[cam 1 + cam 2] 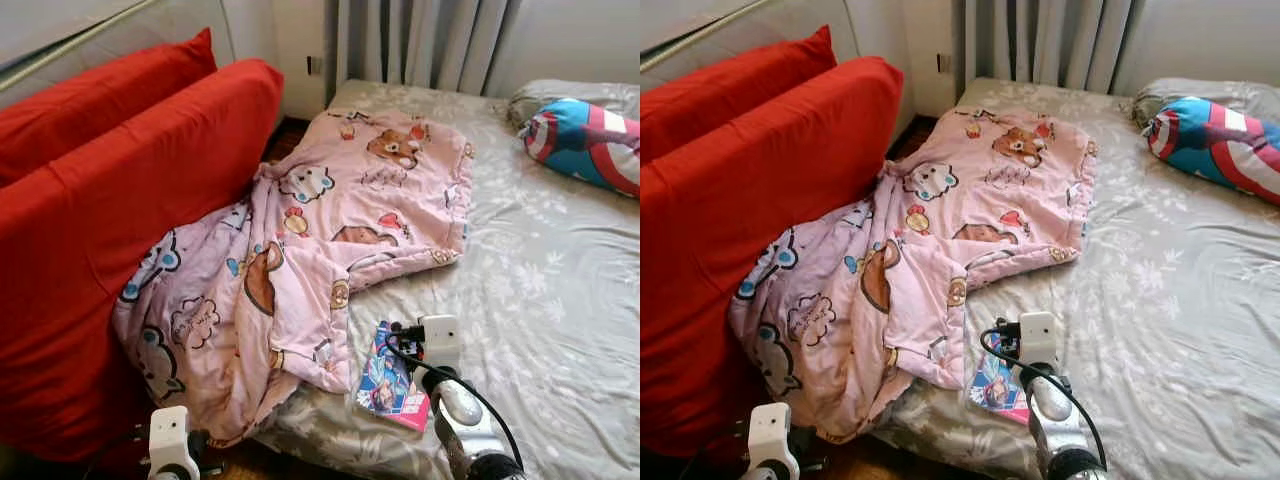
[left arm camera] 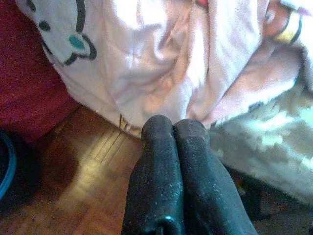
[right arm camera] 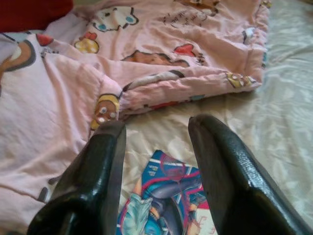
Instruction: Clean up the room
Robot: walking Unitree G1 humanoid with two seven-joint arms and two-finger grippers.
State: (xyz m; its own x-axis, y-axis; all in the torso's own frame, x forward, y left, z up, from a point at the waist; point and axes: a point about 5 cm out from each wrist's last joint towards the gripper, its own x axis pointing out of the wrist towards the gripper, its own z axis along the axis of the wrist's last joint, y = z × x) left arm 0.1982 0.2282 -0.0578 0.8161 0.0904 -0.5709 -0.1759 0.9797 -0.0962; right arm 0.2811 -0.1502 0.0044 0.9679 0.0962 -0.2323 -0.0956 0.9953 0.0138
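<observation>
Right wrist view: the book [image 3: 168,203] is seen lying flat on the bed [image 1: 560,300], just below and between the spread fingers of the right gripper [image 3: 156,132], beside the pink blanket [image 1: 300,270]. The right arm is judged nearer; the left gripper [image 2: 173,129] is held clenched and empty over the floor [image 2: 83,171].

No text is legible on the book [image 3: 168,203] or the pink blanket [image 1: 300,250].

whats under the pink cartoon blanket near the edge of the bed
The pink blanket lies on the grey floral sheet, and its lower corner lies beside a colourful book. Anything beneath it is covered. The open right gripper hovers above the book.
</observation>
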